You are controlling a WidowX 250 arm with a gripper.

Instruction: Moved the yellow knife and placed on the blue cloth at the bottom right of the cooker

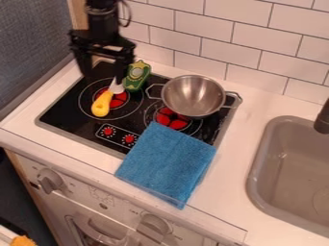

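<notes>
The black gripper hangs over the back left of the cooker, its two fingers spread wide with nothing between them. A yellow-handled knife lies across the left burner, its pale blade toward the back, close to the gripper's right fingertip; whether they touch I cannot tell. The blue cloth is spread over the cooker's front right corner and the white counter.
Just right of the knife's blade lies a green avocado-like toy. A two-handled metal pot stands at the cooker's back right. A grey sink is at the right, and a tiled wall runs behind.
</notes>
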